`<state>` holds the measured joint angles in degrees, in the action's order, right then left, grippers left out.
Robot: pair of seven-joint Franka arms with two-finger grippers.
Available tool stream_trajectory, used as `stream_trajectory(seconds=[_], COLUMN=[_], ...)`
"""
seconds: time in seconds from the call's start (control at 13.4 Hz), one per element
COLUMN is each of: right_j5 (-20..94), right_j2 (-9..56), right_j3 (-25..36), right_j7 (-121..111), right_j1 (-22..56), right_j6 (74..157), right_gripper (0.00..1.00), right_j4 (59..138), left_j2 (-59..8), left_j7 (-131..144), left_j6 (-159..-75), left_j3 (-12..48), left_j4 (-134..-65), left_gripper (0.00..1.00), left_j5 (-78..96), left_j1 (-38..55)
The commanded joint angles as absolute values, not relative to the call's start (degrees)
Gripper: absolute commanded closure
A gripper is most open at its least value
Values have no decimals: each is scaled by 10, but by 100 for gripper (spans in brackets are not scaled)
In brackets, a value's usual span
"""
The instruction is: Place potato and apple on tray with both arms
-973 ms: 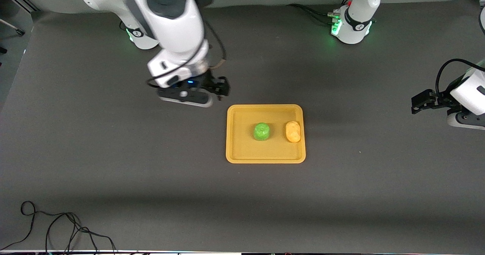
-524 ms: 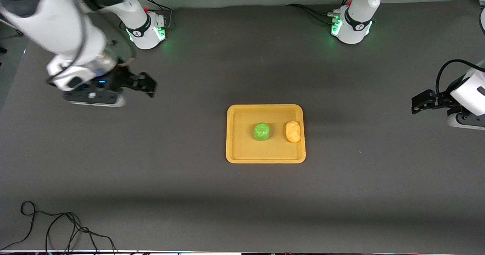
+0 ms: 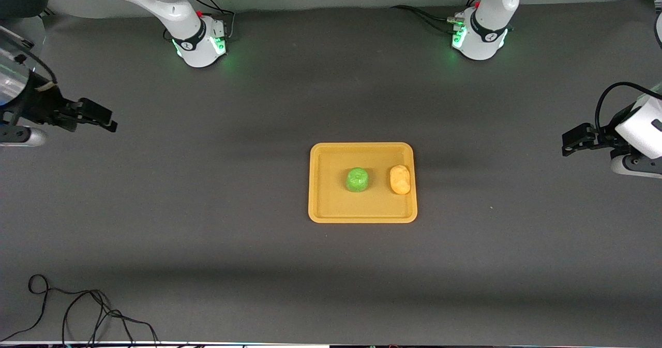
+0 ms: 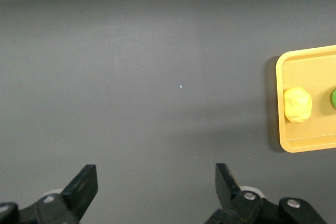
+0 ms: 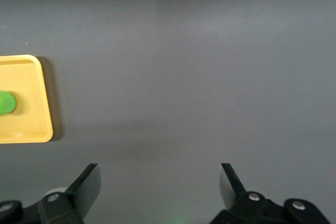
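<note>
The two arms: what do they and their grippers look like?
Both arms are white, rounded and jointed, with dark bands at the joints and green lights glowing at their bases. Black cables trail from each. The right gripper and left gripper are black, with two angular fingers.

- Flat rectangular yellow-orange tray (image 3: pixel 320 203): centre of the frame, on the dark table (image 3: pixel 207 224).
- Green round apple (image 3: pixel 357 179): mid-tray.
- Yellow-orange oblong potato (image 3: pixel 400 179): beside it, at the rim.
</note>
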<state>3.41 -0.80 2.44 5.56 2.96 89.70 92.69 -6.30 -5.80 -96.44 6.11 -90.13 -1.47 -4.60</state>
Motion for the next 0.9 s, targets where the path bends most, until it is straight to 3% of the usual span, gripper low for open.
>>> stream_trajectory(seconds=[0.0,0.82], right_j5=[15,8], right_j2=[-18,-5], right_j3=[15,16], right_j7=[41,40], right_j1=[18,18], right_j6=[897,898], right_gripper=[0,0], right_j4=[935,927], left_j2=[-58,-60], left_j7=[-57,-58], left_j6=[-972,-976], left_j3=[60,60], left_j4=[-906,-909], left_gripper=[0,0], left_j5=[-15,-15], left_j1=[-45,-46])
